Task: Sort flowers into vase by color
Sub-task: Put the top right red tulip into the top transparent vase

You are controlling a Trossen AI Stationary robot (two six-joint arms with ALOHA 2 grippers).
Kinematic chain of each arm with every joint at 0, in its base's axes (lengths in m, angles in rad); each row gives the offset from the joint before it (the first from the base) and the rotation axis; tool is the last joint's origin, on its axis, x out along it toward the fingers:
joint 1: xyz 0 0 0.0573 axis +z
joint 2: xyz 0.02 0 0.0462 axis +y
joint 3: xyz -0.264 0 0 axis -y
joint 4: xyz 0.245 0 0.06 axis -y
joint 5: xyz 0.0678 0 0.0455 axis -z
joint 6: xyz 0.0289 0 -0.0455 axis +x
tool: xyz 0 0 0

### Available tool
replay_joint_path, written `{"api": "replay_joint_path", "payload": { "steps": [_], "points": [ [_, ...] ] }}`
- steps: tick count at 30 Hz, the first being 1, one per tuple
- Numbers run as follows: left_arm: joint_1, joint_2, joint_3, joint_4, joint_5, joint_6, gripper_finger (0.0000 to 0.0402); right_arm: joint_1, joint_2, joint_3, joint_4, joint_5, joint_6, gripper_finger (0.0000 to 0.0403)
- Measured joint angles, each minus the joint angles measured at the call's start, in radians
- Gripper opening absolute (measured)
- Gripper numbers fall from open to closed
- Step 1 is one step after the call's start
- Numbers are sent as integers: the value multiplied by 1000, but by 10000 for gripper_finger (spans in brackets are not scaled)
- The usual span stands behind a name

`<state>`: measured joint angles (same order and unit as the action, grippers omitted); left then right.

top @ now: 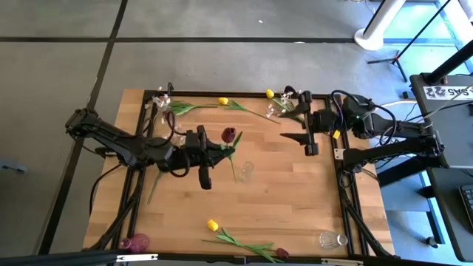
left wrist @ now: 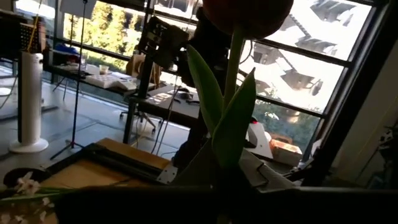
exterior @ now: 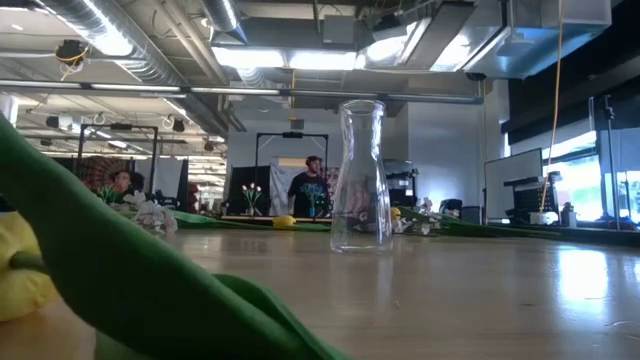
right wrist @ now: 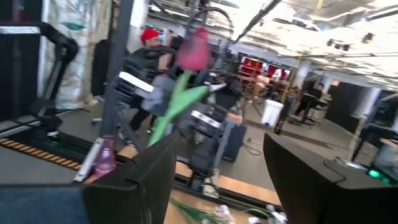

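A dark red tulip (top: 229, 134) is up over the middle of the table, and my left gripper (top: 222, 150) is shut on it. Its blossom (left wrist: 249, 12) and green leaves (left wrist: 230, 118) fill the left wrist view. A clear glass vase (top: 247, 170) stands upright on its base just to the right of the tulip's stem (top: 233, 166); the low view shows it too (exterior: 358, 180). My right gripper (top: 305, 142) is open and holds nothing, right of the vase toward the far edge. Its wrist view looks across at the tulip (right wrist: 194, 50). My left gripper pinches the tulip's green stem (left wrist: 227, 177) below the leaves, between its two fingers. The fingers reach level from the table's left and lie across the stem. The flower is lifted clear of the table, blossom toward the far edge and stem end toward the near edge.
Yellow tulips (top: 223, 101) and white-pink sprays (top: 277, 109) lie along the far edge. A yellow tulip (top: 213, 224) and a dark red one (top: 282, 253) lie near the front edge. A pink vase (top: 137, 242) is at the near left and a clear one (top: 330, 239) at the near right.
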<state>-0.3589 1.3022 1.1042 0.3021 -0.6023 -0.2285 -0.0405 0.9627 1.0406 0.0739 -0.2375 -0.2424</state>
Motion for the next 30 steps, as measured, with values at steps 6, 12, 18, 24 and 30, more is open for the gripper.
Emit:
{"api": "replay_joint_path", "payload": {
  "steps": [6, 12, 18, 24, 30],
  "points": [
    [50, 11, 0, -15, 34, -3, 2, 119, 0, 0, -35, 166, 0, 237],
    [135, 73, 0, -2, 90, 52, 2, 206, 0, -1, -54, 343, -24, 237],
    [190, 119, 0, 129, 209, 77, 3, 282, 1, -1, -58, 465, -20, 237],
    [218, 119, 0, 123, 233, 78, 4, 342, 1, -1, -80, 566, -19, 237],
    [217, 151, -2, 20, 248, 78, 5, 342, 1, -1, -94, 578, -21, 237]
  ]
}}
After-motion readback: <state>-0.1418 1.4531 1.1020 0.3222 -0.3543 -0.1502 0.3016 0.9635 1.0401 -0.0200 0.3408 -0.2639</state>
